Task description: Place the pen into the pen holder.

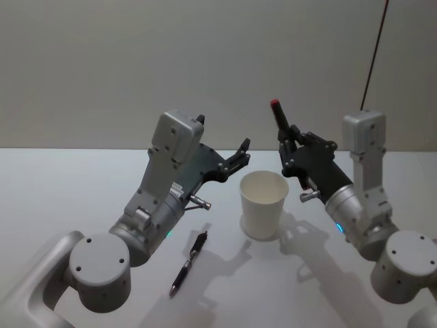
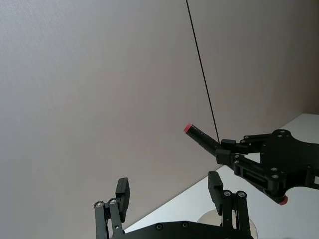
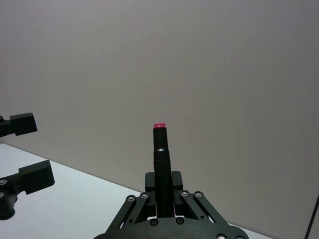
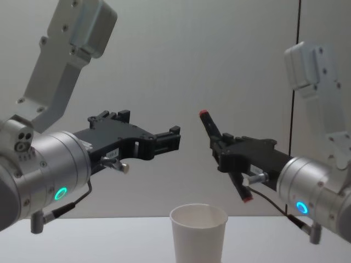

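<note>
My right gripper (image 1: 288, 140) is clamped on the pen (image 1: 277, 113), which slants in the air just right of the pen holder (image 1: 263, 203) standing mid-table (image 1: 68, 198). My left gripper (image 1: 244, 152) hangs spread and empty above the holder's left side. Because the pen is tilted and off-centre, I judge that lowering it carelessly could clip the rim, tip the light holder or drop the pen outside.

A plain grey wall (image 1: 136, 61) is seen behind, evenly lit. A white table (image 1: 54, 198) is set against it, and its far edge is met by the wall in a straight line. A thin dark cable (image 1: 375, 51) is hung down the wall above the table's far right corner. Soft shadows are cast on the tabletop.
</note>
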You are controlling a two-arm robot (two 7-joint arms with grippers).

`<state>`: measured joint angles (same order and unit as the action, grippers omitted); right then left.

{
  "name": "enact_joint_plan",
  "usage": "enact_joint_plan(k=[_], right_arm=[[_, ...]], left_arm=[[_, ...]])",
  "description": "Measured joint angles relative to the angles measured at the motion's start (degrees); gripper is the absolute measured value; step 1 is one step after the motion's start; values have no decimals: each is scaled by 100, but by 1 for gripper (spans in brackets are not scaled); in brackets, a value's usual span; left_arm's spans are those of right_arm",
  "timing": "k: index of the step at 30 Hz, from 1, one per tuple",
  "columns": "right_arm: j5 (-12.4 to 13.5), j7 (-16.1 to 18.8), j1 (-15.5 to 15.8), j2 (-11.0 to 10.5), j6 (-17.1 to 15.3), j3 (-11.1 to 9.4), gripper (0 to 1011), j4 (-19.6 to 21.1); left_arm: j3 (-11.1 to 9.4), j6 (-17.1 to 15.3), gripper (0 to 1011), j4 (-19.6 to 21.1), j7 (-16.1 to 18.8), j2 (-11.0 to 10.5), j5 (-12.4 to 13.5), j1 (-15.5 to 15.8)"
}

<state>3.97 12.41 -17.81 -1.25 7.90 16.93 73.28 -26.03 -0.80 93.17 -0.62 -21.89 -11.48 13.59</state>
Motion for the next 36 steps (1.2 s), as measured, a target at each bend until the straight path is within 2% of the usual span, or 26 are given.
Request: enact_joint_plan(k=[18,36], right_arm=[[-80,168,-542,251,732,56,177,-985],[-206,271,-951,412,1181,91,177,-1874]], left_arm=[[0,0,1004,0,0,0,0,0],[0,0,1004,0,0,0,0,0]])
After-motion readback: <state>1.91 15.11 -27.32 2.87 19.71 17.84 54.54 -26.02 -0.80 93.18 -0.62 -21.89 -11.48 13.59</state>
